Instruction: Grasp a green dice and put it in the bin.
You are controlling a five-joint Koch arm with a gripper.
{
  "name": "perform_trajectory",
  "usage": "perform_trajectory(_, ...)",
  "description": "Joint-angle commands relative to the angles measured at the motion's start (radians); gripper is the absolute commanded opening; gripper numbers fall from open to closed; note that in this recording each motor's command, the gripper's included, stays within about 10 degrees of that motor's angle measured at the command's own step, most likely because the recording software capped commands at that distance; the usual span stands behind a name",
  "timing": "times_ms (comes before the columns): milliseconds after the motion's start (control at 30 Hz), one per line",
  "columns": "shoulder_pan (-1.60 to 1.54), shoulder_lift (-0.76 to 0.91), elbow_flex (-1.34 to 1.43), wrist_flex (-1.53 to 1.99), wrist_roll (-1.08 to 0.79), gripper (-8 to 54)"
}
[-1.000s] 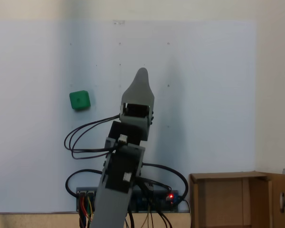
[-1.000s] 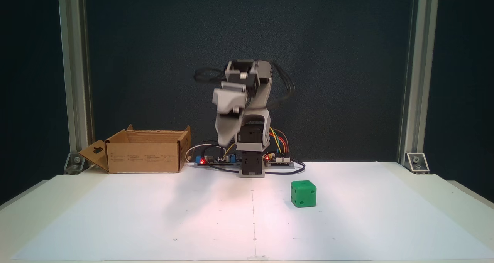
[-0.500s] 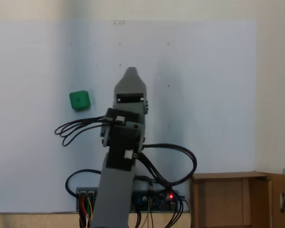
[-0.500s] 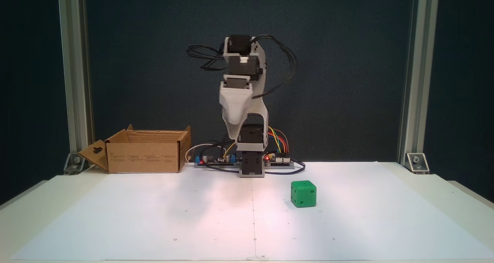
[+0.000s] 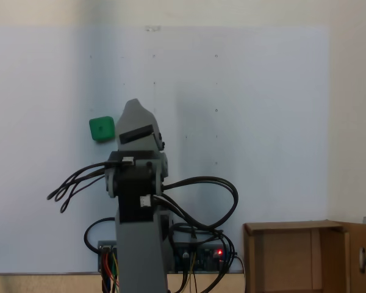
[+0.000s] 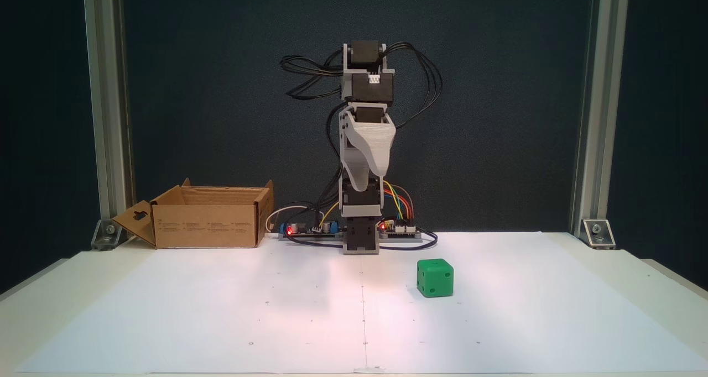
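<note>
One second of change: the grey 3D-printed end effector (image 6: pixel 359 186) swung round from the box side toward the cube side. In a fixed view (image 5: pixel 133 105) its tip went from mid-sheet to just beside the cube.
End effector state: part open. Nothing is in it.
Small bright green dice (image 6: pixel 435 277): sitting untouched on the white paper-covered desk (image 6: pixel 221 321), same spot as a second ago, also seen at (image 5: pixel 102 129).
Brown cardboard bin with upright flaps (image 6: pixel 206 216): at the back, well apart from the dice, unmoved.
What it means: my guess is it's lining up the approach. It's high above the desk, so lowering and grasping both remain.
</note>
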Motion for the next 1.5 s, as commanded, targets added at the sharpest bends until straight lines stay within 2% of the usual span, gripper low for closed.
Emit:
perform_trajectory(0, -0.021, 0.011, -0.044, 0.051, -0.077, 45.0)
perform_trajectory(433, -0.233, 0.008, -0.041, 0.216, -0.077, 44.6)
perform_trajectory(533, -0.318, 0.009, -0.043, 0.225, -0.075, 41.9)
perform_trajectory(700, -0.393, 0.005, -0.041, 0.279, 0.187, 41.7)
perform_trajectory(867, -0.411, 0.000, -0.043, 0.273, 0.349, 44.1)
perform_trajectory(1033, -0.422, -0.048, -0.054, 0.259, 0.534, 44.0)
perform_trajectory(1467, -0.348, -0.123, -0.106, 0.244, 0.549, 43.8)
